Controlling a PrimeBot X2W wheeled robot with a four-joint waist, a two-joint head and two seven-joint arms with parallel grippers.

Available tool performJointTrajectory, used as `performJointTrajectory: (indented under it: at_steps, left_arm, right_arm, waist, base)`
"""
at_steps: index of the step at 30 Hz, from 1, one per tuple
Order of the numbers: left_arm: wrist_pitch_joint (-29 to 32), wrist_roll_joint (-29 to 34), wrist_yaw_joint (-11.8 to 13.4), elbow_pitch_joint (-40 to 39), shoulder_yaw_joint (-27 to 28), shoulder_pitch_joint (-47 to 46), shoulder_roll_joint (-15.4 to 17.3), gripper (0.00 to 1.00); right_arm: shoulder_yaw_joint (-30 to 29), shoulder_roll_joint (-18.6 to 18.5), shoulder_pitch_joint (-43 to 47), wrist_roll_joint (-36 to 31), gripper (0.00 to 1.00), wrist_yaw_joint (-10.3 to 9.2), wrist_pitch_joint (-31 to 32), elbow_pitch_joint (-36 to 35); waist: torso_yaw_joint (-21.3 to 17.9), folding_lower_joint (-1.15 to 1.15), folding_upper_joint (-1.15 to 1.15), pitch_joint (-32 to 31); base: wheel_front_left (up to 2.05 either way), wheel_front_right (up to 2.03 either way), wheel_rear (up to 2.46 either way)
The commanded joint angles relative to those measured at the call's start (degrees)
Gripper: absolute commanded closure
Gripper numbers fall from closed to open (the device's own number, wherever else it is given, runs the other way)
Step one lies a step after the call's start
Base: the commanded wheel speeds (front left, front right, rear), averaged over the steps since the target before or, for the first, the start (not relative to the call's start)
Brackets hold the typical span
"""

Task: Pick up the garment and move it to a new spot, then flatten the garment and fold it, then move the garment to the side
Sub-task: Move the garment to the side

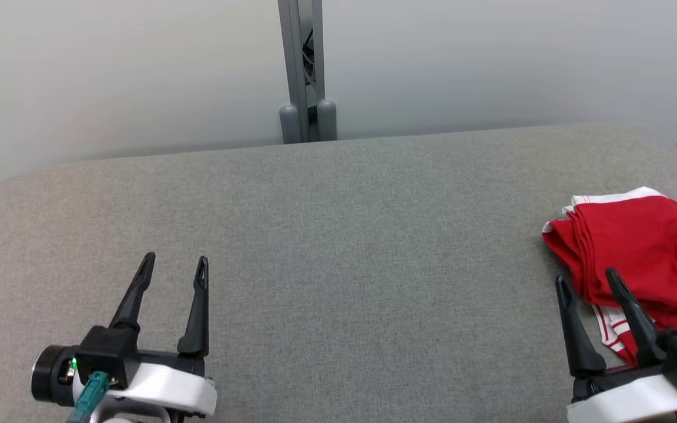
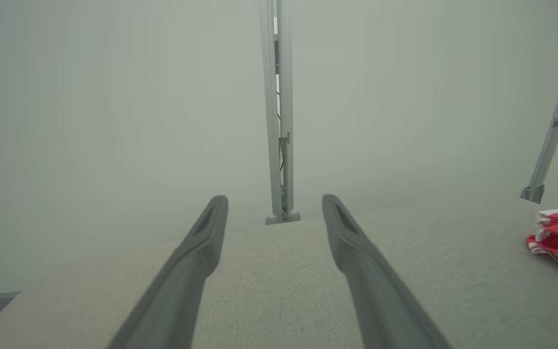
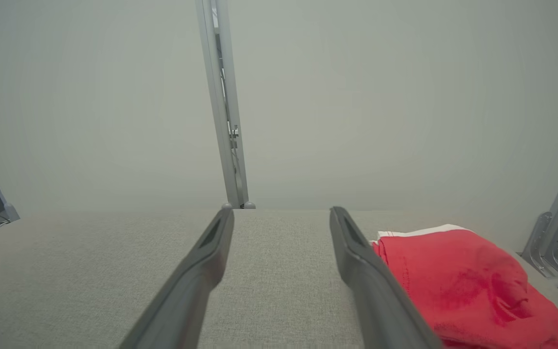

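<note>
Where the grey padded table [image 1: 338, 223] stretches across the head view, the left gripper [image 1: 176, 258] is seen at the lower left, fingers spread, nothing held. At the far right, the folded red garment [image 1: 644, 247] with white trim is laid near the table's edge. The right gripper [image 1: 586, 276] is held just beside it, spread and empty.

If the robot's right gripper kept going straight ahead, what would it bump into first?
Probably nothing soon: the right gripper points out across the grey table. The red garment lies just beside one finger and might get brushed; depth is unclear.
</note>
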Motion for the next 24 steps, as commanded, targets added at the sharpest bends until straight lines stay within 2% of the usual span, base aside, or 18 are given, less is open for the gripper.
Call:
performJointTrajectory:
  at_steps: [1, 12, 24]
  left_arm:
    - [0.13, -0.22, 0.27, -0.19, -0.11, 0.72, 0.44, 0.0]
    - [1.43, -0.62, 0.97, -0.34, -0.35, 3.69, 1.67, 0.0]
    - [1.48, -0.98, 2.1, 0.5, 0.08, 3.68, 1.68, 0.0]
  right_arm:
    - [-0.48, -0.07, 1.06, -0.71, 0.0, -0.02, 0.38, -0.72]
    - [-2.51, 0.1, 5.6, -1.54, 0.0, -0.02, 2.23, -4.1]
    - [-3.25, 0.12, 6.31, -1.07, 0.0, -0.02, 2.59, -4.96]
  waist:
    - [-0.06, 0.0, 0.0, -0.72]
    - [0.05, 0.0, 0.0, -1.98]
    - [0.42, 0.0, 0.0, -2.32]
  base:
    - [0.0, 0.0, 0.0]
    - [0.0, 0.0, 0.0]
    - [0.0, 0.0, 0.0]
